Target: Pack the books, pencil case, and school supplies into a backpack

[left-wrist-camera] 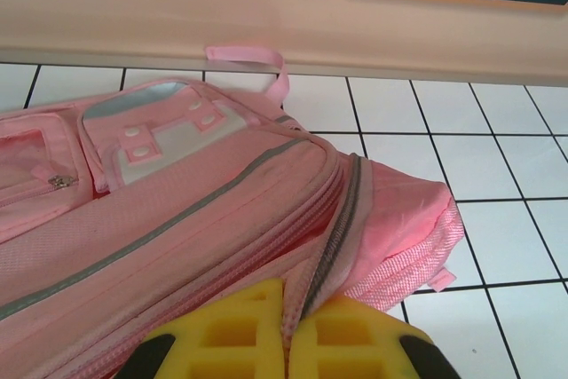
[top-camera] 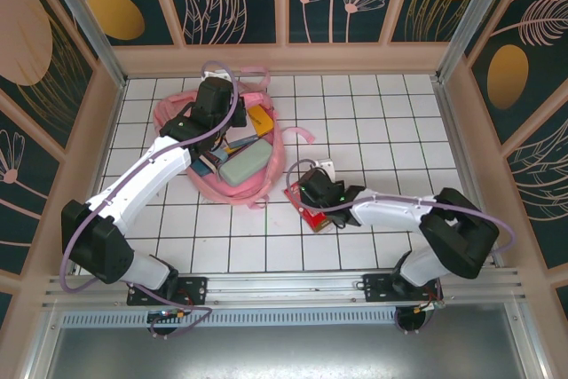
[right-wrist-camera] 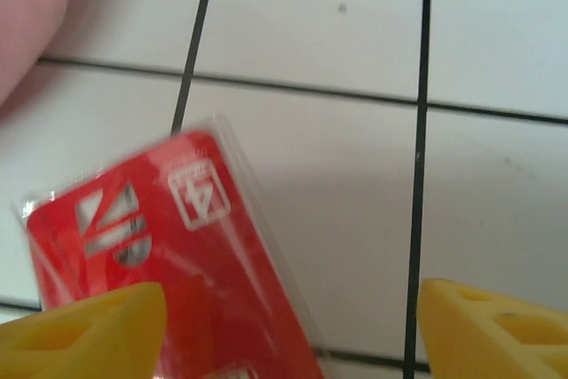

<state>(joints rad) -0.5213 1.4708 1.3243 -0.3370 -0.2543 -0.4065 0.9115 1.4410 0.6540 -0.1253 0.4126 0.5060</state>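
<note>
The pink backpack (top-camera: pixel 276 148) lies open at the table's back left. Inside it I see the mint-green pencil case (top-camera: pixel 244 166) and a yellow book (top-camera: pixel 260 118). My left gripper (top-camera: pixel 216 95) is at the bag's far side. In the left wrist view that gripper (left-wrist-camera: pixel 286 308) is shut on the backpack's (left-wrist-camera: pixel 177 219) zipper edge. A flat red packet (top-camera: pixel 312 218) with white markings lies on the tiles right of the bag. My right gripper (top-camera: pixel 307 196) hovers over it. In the right wrist view the right gripper (right-wrist-camera: pixel 293 308) is open, with the packet (right-wrist-camera: pixel 169 255) by its left finger.
A pink strap (top-camera: pixel 306 133) trails right of the bag. Wooden walls ring the white tiled table (top-camera: pixel 390 122), with open tiles to the right and front.
</note>
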